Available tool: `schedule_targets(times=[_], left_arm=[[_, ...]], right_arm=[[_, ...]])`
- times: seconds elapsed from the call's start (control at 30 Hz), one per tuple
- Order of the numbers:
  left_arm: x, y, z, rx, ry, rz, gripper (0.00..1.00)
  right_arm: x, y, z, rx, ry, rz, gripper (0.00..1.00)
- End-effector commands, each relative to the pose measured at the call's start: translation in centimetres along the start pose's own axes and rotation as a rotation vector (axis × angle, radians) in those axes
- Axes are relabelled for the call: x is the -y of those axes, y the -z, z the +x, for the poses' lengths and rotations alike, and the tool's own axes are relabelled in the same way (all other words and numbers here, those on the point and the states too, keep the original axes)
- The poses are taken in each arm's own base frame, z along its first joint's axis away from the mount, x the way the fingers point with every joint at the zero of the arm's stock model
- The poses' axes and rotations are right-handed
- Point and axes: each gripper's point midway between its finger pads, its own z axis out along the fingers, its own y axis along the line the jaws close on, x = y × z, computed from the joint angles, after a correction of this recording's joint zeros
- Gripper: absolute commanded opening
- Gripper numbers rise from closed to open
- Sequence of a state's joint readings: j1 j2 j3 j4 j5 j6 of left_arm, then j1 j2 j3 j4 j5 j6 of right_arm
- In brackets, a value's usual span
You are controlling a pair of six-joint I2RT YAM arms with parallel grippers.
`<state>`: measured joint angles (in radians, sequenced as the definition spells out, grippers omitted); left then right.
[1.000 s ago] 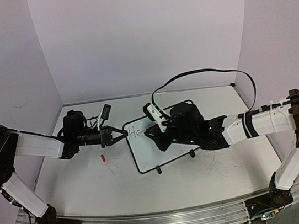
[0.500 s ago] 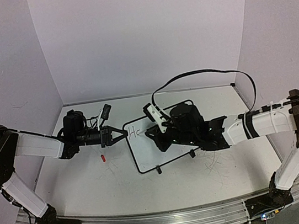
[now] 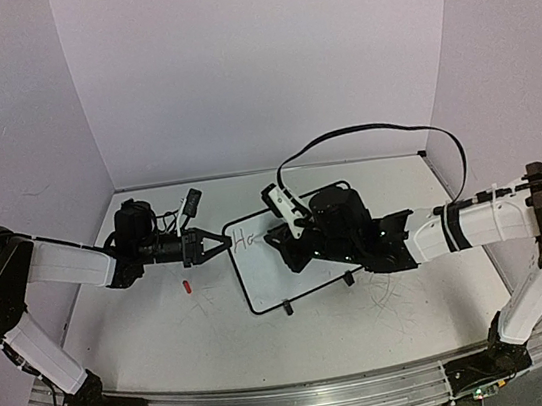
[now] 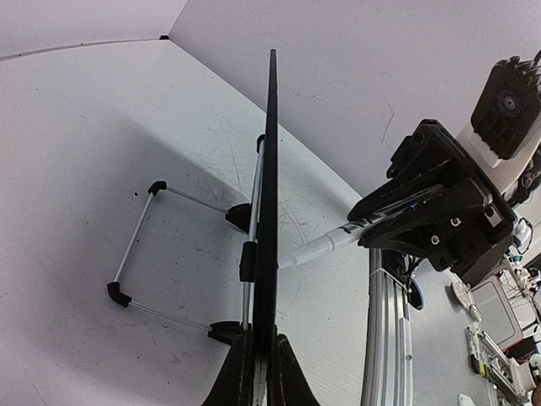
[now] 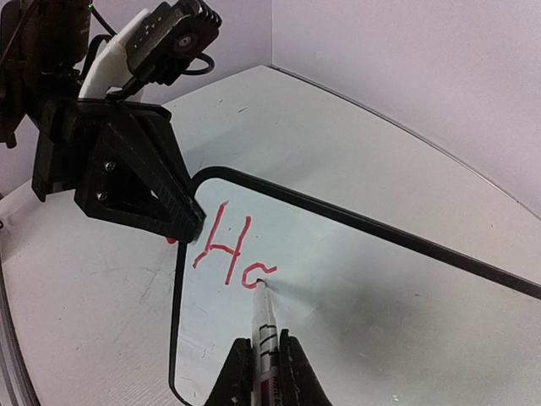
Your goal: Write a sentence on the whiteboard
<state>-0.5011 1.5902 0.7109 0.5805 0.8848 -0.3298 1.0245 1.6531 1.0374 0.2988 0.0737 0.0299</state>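
Observation:
The whiteboard [image 3: 287, 279] stands tilted at mid-table, black-framed and glossy. My left gripper [image 3: 219, 243] is shut on its left edge; the left wrist view shows the whiteboard [image 4: 270, 169] edge-on, clamped between the fingers of the left gripper [image 4: 260, 365]. My right gripper [image 3: 286, 248] is shut on a white marker [image 5: 265, 326], pinched in the right gripper [image 5: 261, 372], with its tip touching the whiteboard [image 5: 389, 288]. The sentence [image 5: 226, 249] reads "Hc" in red at the upper left corner, and the marker tip rests at the open end of the second letter. From above the sentence [image 3: 246, 237] looks tiny.
A red marker cap [image 3: 188, 285] lies on the table left of the board. The board's wire stand [image 4: 135, 254] and black feet [image 3: 288, 310] rest on the scuffed tabletop. An aluminium rail [image 3: 279, 401] runs along the near edge. White walls close in on three sides.
The marker has drawn more of the curved second letter after the "H", and the right gripper has shifted slightly right. The left gripper has kept its hold on the board's edge.

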Motion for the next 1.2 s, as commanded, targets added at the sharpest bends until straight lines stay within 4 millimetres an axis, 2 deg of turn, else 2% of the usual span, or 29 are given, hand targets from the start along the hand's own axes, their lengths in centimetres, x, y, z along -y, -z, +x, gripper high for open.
schedule_targets(times=[0.0, 0.57, 1.17], left_arm=[[1.5, 0.4, -1.1, 0.024, -0.052, 0.044, 0.00], [1.6, 0.4, -1.1, 0.022, -0.054, 0.047, 0.00], [1.5, 0.3, -1.0, 0.019, -0.050, 0.049, 0.00]], right_arm=[[1.5, 0.6, -3.0, 0.085, -0.019, 0.068, 0.00], [1.9, 0.9, -3.9, 0.110, -0.019, 0.080, 0.00], [0.8, 0.4, -0.1, 0.012, -0.028, 0.019, 0.00]])
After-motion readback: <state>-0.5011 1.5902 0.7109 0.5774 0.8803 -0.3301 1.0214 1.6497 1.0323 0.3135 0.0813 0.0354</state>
